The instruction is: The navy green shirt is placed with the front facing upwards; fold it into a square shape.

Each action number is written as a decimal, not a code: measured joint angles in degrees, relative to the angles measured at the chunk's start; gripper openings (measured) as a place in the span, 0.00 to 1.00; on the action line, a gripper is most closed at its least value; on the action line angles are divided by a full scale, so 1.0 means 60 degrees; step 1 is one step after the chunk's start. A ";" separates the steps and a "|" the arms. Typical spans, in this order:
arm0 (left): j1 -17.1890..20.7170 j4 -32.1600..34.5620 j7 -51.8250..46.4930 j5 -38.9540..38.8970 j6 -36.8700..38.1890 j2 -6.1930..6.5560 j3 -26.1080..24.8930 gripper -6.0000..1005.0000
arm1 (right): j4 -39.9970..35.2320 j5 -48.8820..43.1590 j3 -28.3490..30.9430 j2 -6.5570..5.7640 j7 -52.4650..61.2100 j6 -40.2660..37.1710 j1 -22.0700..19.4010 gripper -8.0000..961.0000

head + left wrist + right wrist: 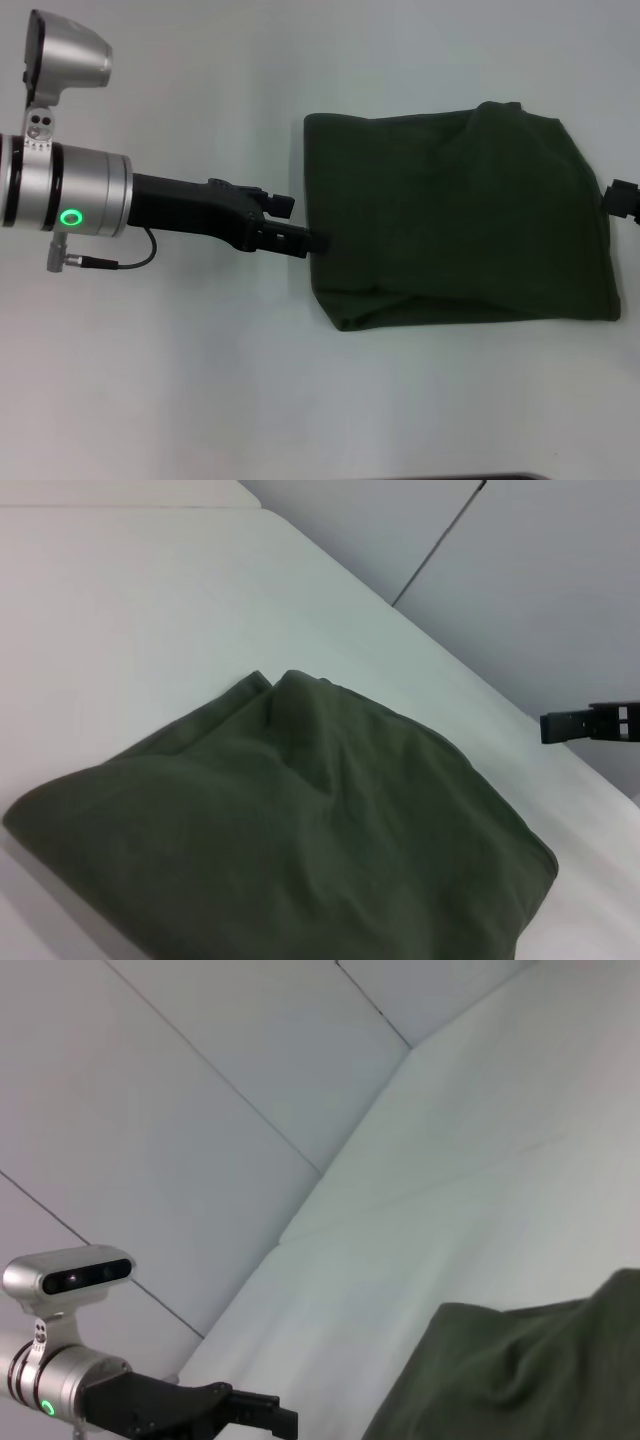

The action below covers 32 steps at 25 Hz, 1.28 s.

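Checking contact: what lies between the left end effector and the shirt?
Nothing: in the head view the left end effector reaches the shirt's left edge.

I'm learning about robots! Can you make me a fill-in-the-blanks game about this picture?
1. The shirt on the table is dark ____.
2. The left gripper touches the shirt's ____ edge.
3. The right gripper waits by its ____ edge.

Missing words: green; left; right

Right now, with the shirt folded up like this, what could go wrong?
The left gripper sits right at the shirt edge; pulling away could drag the fold open. The top layer is humped and its near edge uneven, so the square may come out lopsided. The right gripper waits at the opposite edge and could snag it.
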 joint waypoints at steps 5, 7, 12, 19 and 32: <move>-0.0020 0.0002 0.0036 0.0000 0.0072 -0.0023 -0.0157 0.91 | -0.0001 0.0000 0.0004 0.0100 -0.0407 0.0012 0.0034 0.88; -0.0025 0.0002 0.0060 0.0000 0.0080 -0.0027 -0.0207 0.91 | -0.0004 0.0000 0.0004 0.0103 -0.0435 0.0028 0.0034 0.88; -0.0050 0.0002 0.0079 -0.0033 0.0086 -0.0044 -0.0226 0.91 | -0.0008 -0.0001 -0.0017 0.0103 -0.0465 0.0080 0.0034 0.88; -0.0043 0.0002 0.0098 -0.0091 0.0060 -0.0045 -0.0229 0.91 | -0.0008 -0.0001 -0.0032 0.0129 -0.0469 0.0107 0.0034 0.88; -0.0076 -0.0009 0.0100 -0.0102 0.0034 -0.0053 -0.0218 0.91 | -0.0007 -0.0016 -0.0035 0.0131 -0.0472 0.0142 0.0034 0.88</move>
